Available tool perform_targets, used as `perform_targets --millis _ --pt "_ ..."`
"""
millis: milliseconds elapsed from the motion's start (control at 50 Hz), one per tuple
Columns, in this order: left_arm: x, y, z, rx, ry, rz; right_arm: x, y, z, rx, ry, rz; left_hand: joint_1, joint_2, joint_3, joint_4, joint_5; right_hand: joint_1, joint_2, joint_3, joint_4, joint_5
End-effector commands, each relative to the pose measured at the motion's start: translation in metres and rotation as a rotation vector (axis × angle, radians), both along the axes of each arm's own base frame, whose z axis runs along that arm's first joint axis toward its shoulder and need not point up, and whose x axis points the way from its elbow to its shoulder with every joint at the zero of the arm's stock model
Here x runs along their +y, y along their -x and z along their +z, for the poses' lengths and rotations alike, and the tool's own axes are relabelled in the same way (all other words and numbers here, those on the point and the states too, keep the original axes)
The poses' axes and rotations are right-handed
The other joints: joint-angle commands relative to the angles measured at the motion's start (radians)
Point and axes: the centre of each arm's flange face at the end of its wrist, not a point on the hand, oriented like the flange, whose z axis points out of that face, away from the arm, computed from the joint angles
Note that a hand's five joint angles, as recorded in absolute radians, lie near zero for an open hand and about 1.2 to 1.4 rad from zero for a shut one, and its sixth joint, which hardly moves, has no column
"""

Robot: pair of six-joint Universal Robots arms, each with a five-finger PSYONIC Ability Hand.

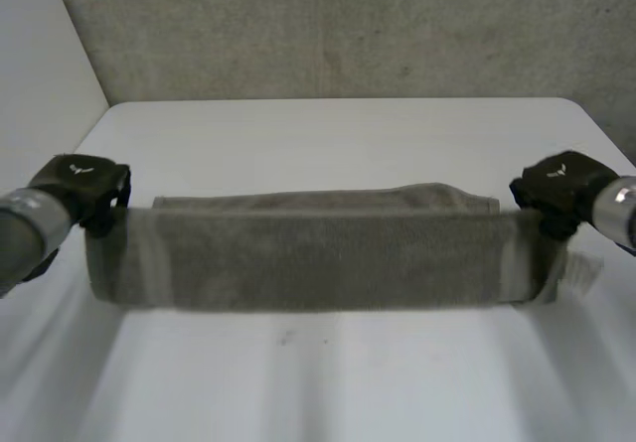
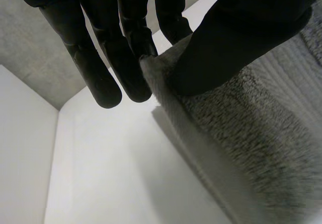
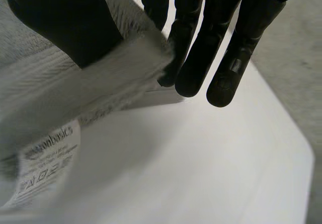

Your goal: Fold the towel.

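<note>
- The left hand (image 1: pixel 84 189), at the middle left of the head view, grasps the left end of the grey towel (image 1: pixel 318 253). In the left wrist view its thumb (image 2: pixel 241 38) presses the terry pile against straight fingers (image 2: pixel 100 68), so the hand is clamped on a corner of the cloth.
- The towel runs as a long, narrow band across the middle of the head view, stretched between the two hands. Its near part appears lifted off the white table (image 1: pixel 348 134), and a further strip lies flat on the table just behind it.
- The right hand (image 1: pixel 556 192), at the middle right of the head view, grasps the towel's right end. In the right wrist view the thumb pinches the ribbed border (image 3: pixel 100 78) against the fingers (image 3: pixel 226 58).
- Progress, as a judgement: the towel looks already doubled lengthwise at least once, and another fold is in hand. The held edge is not yet laid down. Bringing it over, flattening it, and probably folding it across its length appear to remain.
- Writing: a white care label (image 3: pixel 48 166) hangs from the towel beside the right hand. Its largest line ends in "onbasics", likely "amazonbasics". The smaller print beneath is too blurred to read.
</note>
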Motion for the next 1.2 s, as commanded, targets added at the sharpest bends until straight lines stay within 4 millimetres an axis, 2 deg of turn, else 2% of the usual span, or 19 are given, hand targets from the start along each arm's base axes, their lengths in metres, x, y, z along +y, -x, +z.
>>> perform_targets --millis 20,160,240,360,380,400,420,440,460,480,600,740,780,840,880,1060,1120,1160,1200 --pt "-0.051 0.024 -0.036 -0.031 0.039 0.043 -0.042 -0.023 -0.021 -0.030 0.162 -0.040 0.206 0.178 0.180 0.178 0.185 0.421 0.221 0.212 0.200 0.236" --pt "-0.092 0.044 -0.051 -0.004 0.237 0.026 -0.068 -0.040 -0.039 -0.041 0.317 -0.061 0.206 0.178 0.180 0.178 0.185 0.421 0.221 0.212 0.200 0.236" --pt "-0.101 0.048 -0.054 0.006 0.292 0.031 -0.082 -0.043 -0.058 -0.018 0.349 -0.089 0.206 0.178 0.180 0.178 0.185 0.421 0.221 0.212 0.200 0.236" --pt "-0.101 0.056 -0.068 0.007 0.289 0.004 -0.086 -0.046 -0.076 -0.006 0.329 -0.066 0.206 0.178 0.180 0.178 0.185 0.421 0.221 0.212 0.200 0.236" --pt "-0.101 0.056 -0.069 0.007 0.289 0.003 -0.084 -0.049 -0.078 -0.005 0.332 -0.053 0.206 0.178 0.180 0.178 0.185 0.155 -0.045 -0.055 -0.067 -0.031" --pt "-0.100 0.057 -0.072 0.007 0.283 -0.001 -0.084 -0.053 -0.080 -0.006 0.337 -0.046 0.206 0.178 0.180 0.178 0.185 -0.292 -0.492 -0.502 -0.514 -0.478" --pt "-0.099 0.058 -0.075 0.006 0.282 -0.003 -0.084 -0.053 -0.080 -0.006 0.337 -0.046 0.070 0.042 0.044 0.042 0.049 -0.297 -0.497 -0.507 -0.519 -0.482" --pt "-0.099 0.058 -0.075 0.006 0.282 -0.003 -0.083 -0.056 -0.082 -0.008 0.344 -0.042 0.068 0.040 0.042 0.041 0.047 -0.759 -0.959 -0.969 -0.981 -0.945" --pt "-0.098 0.059 -0.077 0.005 0.282 -0.003 -0.083 -0.058 -0.081 -0.010 0.357 -0.039 -0.574 -0.602 -0.600 -0.602 -0.595 -0.800 -1.000 -1.010 -1.022 -0.986" --pt "-0.096 0.060 -0.078 0.004 0.284 0.000 -0.083 -0.058 -0.081 -0.010 0.357 -0.039 -1.016 -1.044 -1.042 -1.044 -1.037 -0.800 -1.000 -1.010 -1.022 -0.986" --pt "-0.091 0.065 -0.075 0.014 0.304 -0.017 -0.082 -0.057 -0.055 -0.046 0.408 -0.048 -1.015 -1.043 -1.041 -1.043 -1.036 -0.800 -1.000 -1.010 -1.022 -0.986" --pt "-0.078 0.063 -0.051 0.031 0.336 -0.011 -0.072 -0.052 -0.018 -0.150 0.436 -0.074 -1.015 -1.043 -1.041 -1.043 -1.036 -0.800 -1.000 -1.010 -1.022 -0.986" --pt "-0.073 0.063 -0.048 0.032 0.336 -0.013 -0.063 -0.049 0.002 -0.225 0.437 -0.094 -1.015 -1.043 -1.041 -1.043 -1.036 -0.800 -1.000 -1.010 -1.022 -0.986" --pt "-0.065 0.060 -0.041 0.032 0.338 -0.011 -0.058 -0.047 0.011 -0.260 0.435 -0.106 -1.015 -1.043 -1.041 -1.043 -1.036 -0.800 -1.000 -1.010 -1.022 -0.986" --pt "-0.060 0.059 -0.035 0.035 0.342 -0.011 -0.044 -0.045 0.022 -0.305 0.417 -0.115 -1.015 -1.043 -1.041 -1.043 -1.036 -0.800 -1.000 -1.010 -1.022 -0.986" --pt "-0.024 0.050 0.000 0.072 0.377 -0.016 -0.001 -0.036 0.028 -0.308 0.309 -0.109 -1.016 -1.044 -1.042 -1.044 -1.037 -0.800 -1.000 -1.010 -1.022 -0.986" --pt "-0.010 0.047 0.008 0.092 0.382 -0.016 0.013 -0.023 0.027 -0.295 0.253 -0.144 -1.015 -1.043 -1.041 -1.043 -1.036 -0.731 -0.931 -0.941 -0.953 -0.917" --pt "-0.004 0.046 0.011 0.107 0.381 -0.016 0.021 -0.007 0.017 -0.295 0.187 -0.189 -1.015 -1.043 -1.041 -1.043 -1.036 -0.620 -0.820 -0.830 -0.842 -0.806" --pt "0.002 0.045 0.013 0.125 0.382 -0.015 0.025 -0.004 0.009 -0.306 0.151 -0.197 -1.016 -1.044 -1.042 -1.044 -1.037 -0.556 -0.756 -0.766 -0.778 -0.741"
